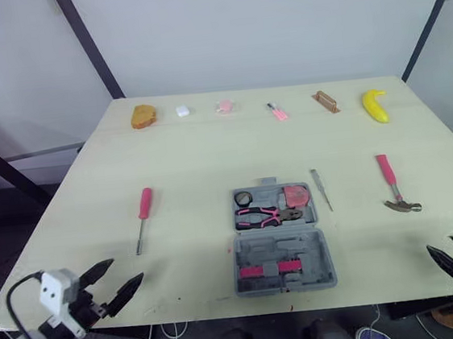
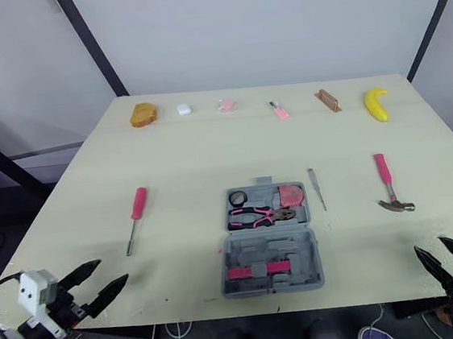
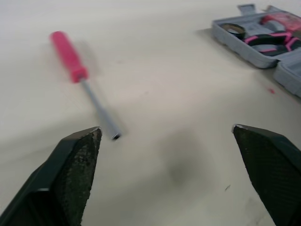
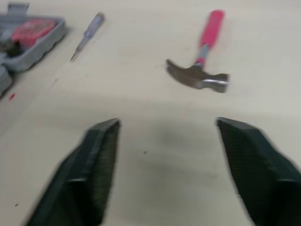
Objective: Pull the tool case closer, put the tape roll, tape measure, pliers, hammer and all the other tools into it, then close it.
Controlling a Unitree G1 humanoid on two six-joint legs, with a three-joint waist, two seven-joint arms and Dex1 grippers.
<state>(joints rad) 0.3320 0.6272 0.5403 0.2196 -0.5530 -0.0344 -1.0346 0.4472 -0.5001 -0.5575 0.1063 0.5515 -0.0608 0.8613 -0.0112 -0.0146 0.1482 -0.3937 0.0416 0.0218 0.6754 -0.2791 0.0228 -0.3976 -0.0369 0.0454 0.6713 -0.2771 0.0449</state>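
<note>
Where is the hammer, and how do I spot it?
Find the open grey plastic tool case on the pale wooden table. Look to the robot's right, past the thin silver tool, to the pink-handled hammer. Only it ends in a curved metal claw head; the pink-handled screwdriver on the left has a straight shaft.

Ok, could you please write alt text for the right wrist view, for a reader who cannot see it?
A hammer with a pink handle lies on the pale table, just beyond the right hand, whose two black fingers stand open and empty. A thin grey tool lies between the hammer and the open grey tool case.
</note>
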